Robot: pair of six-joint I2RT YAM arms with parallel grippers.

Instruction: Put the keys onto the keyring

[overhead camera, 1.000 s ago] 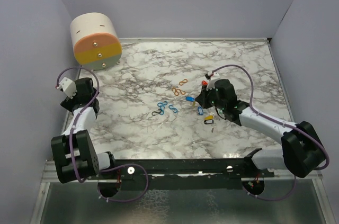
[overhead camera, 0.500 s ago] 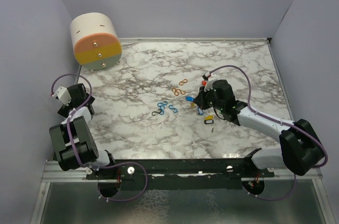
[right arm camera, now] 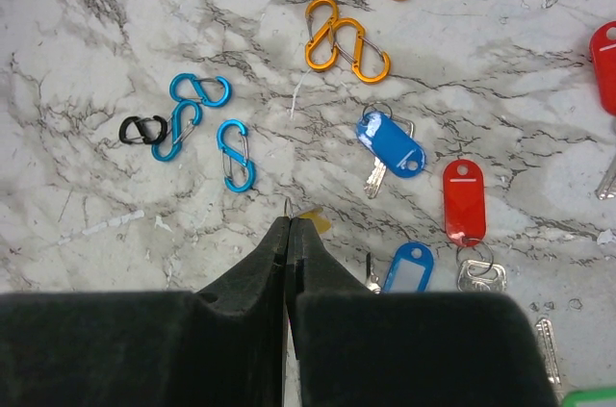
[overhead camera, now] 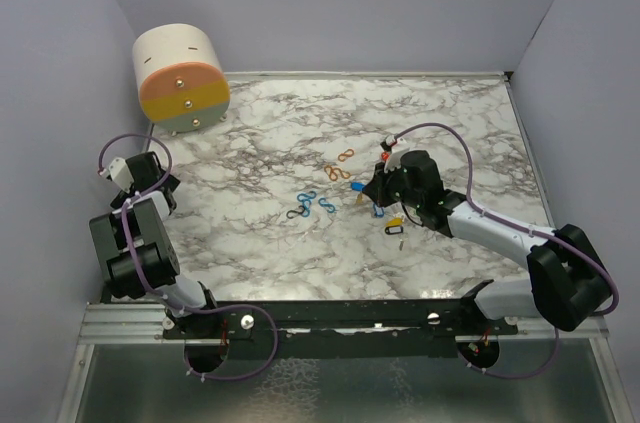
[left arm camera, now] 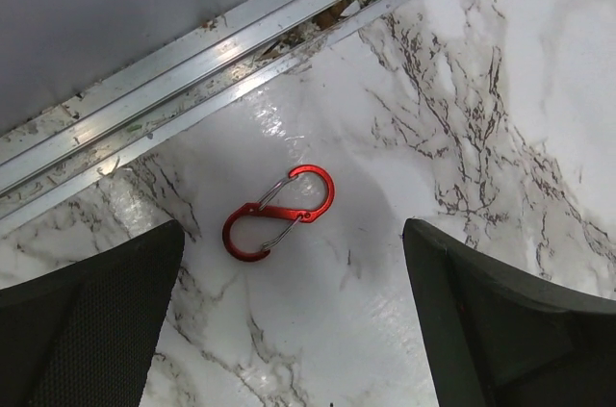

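Your right gripper (right arm camera: 288, 226) clamps a thin ring (right arm camera: 287, 203), seemingly offering it to keys (right arm camera: 390, 142) at two o'clock; your left gripper (left arm camera: 294, 282) gapes, moving.

Surface (right arm camera: 115, 3): marble pattern, smooth and glossy, glare noted in left wrist view. Clips are thin metal with a shiny coloured coating: red clip (left arm camera: 279, 212), blue clips (right arm camera: 236, 154), orange clips (right arm camera: 346, 41). Keys (right arm camera: 375, 176): bare silvery metal. Blue tag (right arm camera: 390, 142) and red tag (right arm camera: 463, 200) are read as smooth glossy plastic. Rail (left arm camera: 192, 61): brushed metal, grime seen in the grooves. Right hand (right arm camera: 288, 224): matt black plastic.
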